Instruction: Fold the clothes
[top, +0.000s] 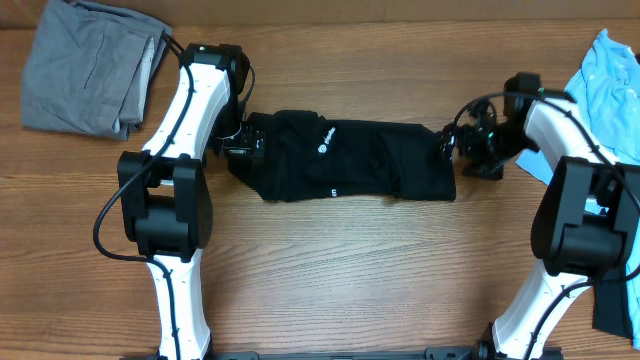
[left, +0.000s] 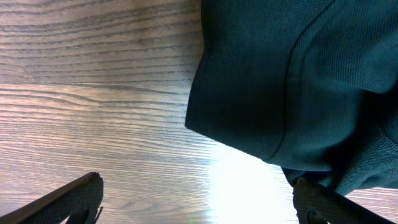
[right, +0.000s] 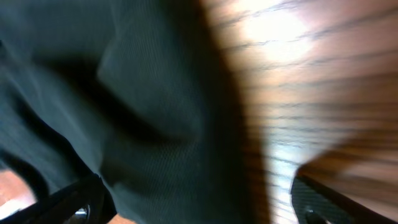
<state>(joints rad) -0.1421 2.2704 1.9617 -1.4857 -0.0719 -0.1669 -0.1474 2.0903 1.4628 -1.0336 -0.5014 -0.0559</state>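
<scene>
My left pincer (top: 242, 143) and right pincer (top: 452, 148) stand with jaws apart, holding nothing, at opposite ends of the black T-shirt (top: 350, 160), placed, I judge, to bring its ends together in one fold. The shirt lies in the middle of the table (top: 330, 270) as a long narrow band, white logo (top: 323, 150) up, faintly rumpled.

Two white-shelled limbs, left arm (top: 188, 100) and right arm (top: 548, 118), bulky black joint housings (top: 170, 205) at the elbows, thin black cables (top: 101, 225) looping off the joints, black left gripper (top: 245, 146) and right gripper (top: 450, 148), matte dark fingertips (left: 71, 198) with slanted edges.
</scene>
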